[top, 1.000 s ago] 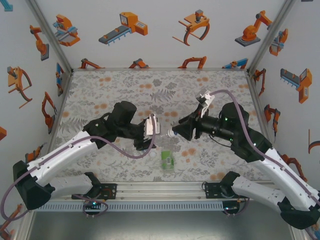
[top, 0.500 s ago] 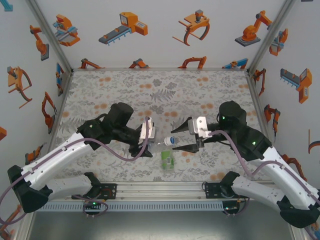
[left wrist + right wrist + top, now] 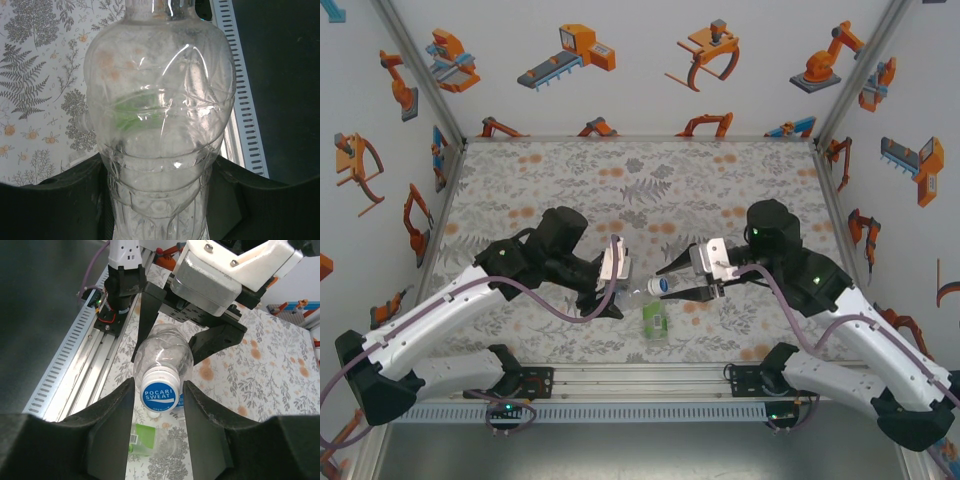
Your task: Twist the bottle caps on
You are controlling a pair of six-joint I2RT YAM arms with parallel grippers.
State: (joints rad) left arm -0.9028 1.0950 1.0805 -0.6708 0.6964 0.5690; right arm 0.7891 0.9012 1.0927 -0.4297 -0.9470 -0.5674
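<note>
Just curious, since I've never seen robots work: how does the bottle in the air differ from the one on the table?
The held bottle is plain and unlabelled; the table bottle wears a green label. The held bottle hangs sideways in the left gripper; the table bottle rests on the table. Both are small clear plastic.

I count two bottles low in the middle of the top view: one clear bottle (image 3: 638, 291), one green-labelled bottle (image 3: 655, 320). One cap (image 3: 159, 392), printed blue, sits mid-frame in my right wrist view. Arms: two, my left arm (image 3: 440, 315) and right arm (image 3: 870, 340)
</note>
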